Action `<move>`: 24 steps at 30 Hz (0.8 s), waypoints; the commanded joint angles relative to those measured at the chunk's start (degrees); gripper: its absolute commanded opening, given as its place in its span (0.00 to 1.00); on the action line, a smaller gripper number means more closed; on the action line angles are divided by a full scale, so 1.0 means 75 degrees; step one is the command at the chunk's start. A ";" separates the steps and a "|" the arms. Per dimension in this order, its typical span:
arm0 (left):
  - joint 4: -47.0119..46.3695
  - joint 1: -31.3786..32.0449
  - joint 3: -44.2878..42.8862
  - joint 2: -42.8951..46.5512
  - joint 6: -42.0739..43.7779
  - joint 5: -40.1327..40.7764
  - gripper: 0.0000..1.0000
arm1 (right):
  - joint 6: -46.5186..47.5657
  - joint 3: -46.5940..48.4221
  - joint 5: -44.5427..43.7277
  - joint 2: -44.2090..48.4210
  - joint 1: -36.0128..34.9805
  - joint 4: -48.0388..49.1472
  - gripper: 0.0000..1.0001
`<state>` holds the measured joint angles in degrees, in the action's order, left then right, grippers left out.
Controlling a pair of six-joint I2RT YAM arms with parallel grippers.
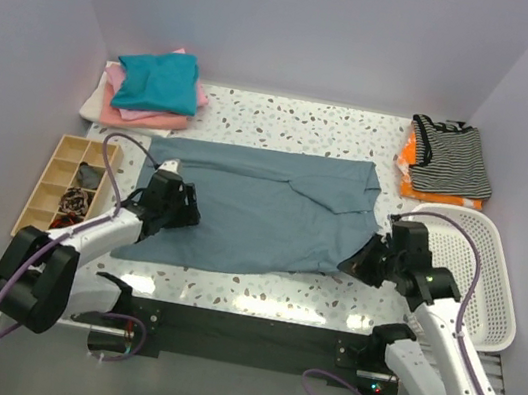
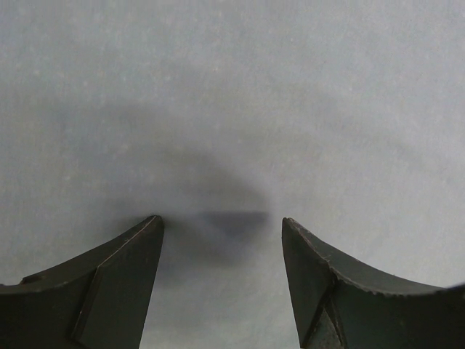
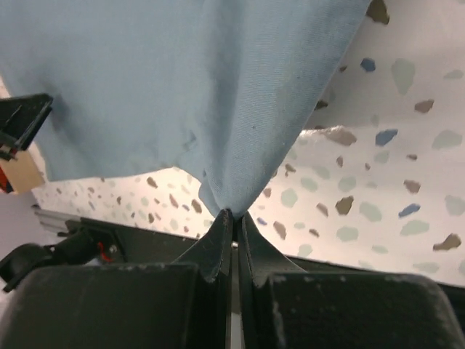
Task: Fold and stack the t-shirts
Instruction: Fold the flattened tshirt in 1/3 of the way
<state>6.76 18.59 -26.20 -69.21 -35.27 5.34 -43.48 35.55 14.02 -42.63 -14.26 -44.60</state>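
In the top view, the slate-blue t-shirt [image 1: 262,207] lies spread out in the middle of the speckled table [image 1: 297,122], its long side going from left to right. The right gripper [image 1: 354,265] is at the lower right corner of this shirt. In the right wrist view its two fingers [image 3: 218,247] are pressed together on a pinch of the blue cloth – the fabric rises from the tips in a tight fold and spreads toward the upper left of the frame.

The left gripper [image 1: 181,209] is over the left part of the same shirt. In the left wrist view its jaws stand apart, with only flat blue cloth between and beyond the two dark fingertips [image 2: 131,254]. We cannot tell if the tips touch the cloth.

In the upper left corner of the top view we see a pile of folded shirts: a teal one [image 1: 157,78] on top, a pink one [image 1: 141,116] under it and a white one [image 1: 92,103] at the left edge. In the upper right corner, a black-and-white striped garment [image 1: 448,157] lies on something orange.

At the left edge of the table stands a wooden tray [image 1: 71,151] with many compartments – some lower ones hold small dark items [image 1: 71,198] that we cannot identify. At the right edge there is a white plastic basket [image 1: 503,298]; the right arm passes in front of its near left part.
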 commanded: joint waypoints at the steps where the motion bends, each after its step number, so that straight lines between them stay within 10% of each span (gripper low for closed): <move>1: -0.0234 0.0053 -0.0304 -0.0404 0.0331 -0.0091 0.72 | -0.0237 0.1210 0.0685 0.0364 -0.0020 -0.1318 0.00; 5: -0.0433 0.0041 -0.0327 -0.0732 0.0390 -0.0255 0.72 | 0.0043 0.1588 0.0370 0.0399 -0.0020 -0.1541 0.05; 7: -0.0491 0.0053 -0.0374 -0.0919 0.0401 -0.0360 0.72 | 0.0196 0.1402 0.0007 0.0376 -0.0032 -0.1438 0.35; 10: -0.0515 0.0041 -0.0433 -0.1072 0.0425 -0.0443 0.72 | 0.0313 0.0911 -0.0510 0.0352 -0.0032 -0.0969 0.46; 24: -0.0234 0.0041 -0.0656 -0.1061 0.0589 -0.0290 0.73 | 0.1614 0.0909 0.0309 0.0293 -0.0032 -0.2863 0.44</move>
<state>2.57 18.59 -30.39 -76.55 -32.71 3.66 -35.33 40.07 11.99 -42.61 -14.31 -58.04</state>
